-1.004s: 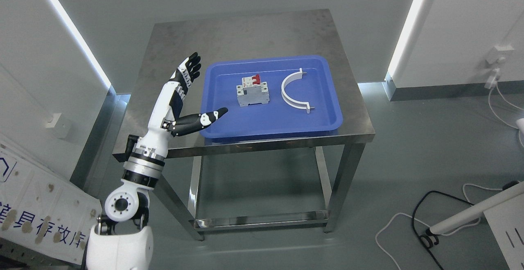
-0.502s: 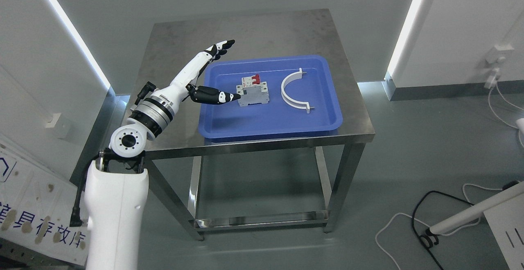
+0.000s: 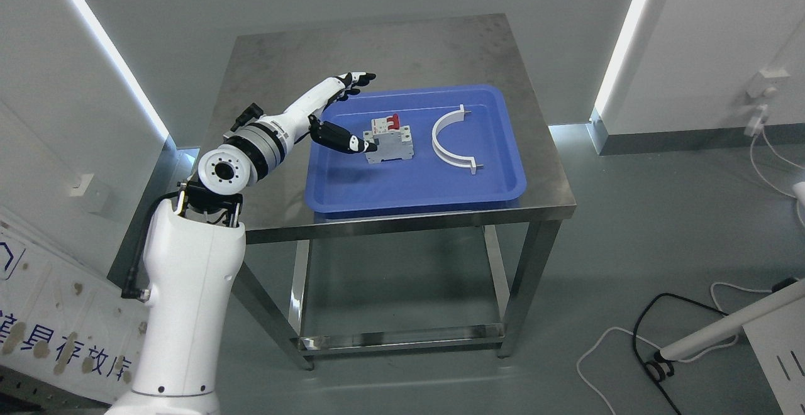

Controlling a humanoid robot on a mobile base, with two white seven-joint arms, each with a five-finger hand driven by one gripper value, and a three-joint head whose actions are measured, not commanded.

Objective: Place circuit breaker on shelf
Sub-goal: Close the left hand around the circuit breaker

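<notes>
Printed sign [image 3: 38, 339] cut off at lower-left edge, characters partly unreadable

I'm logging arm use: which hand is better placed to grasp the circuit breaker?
Left. The left hand is open over the blue tray, thumb tip at the circuit breaker's left side, fingers above its far side. No right arm is in view.

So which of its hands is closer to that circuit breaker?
Left. The left hand is open just left of the circuit breaker, thumb at its side. The right hand isn't in view.
</notes>
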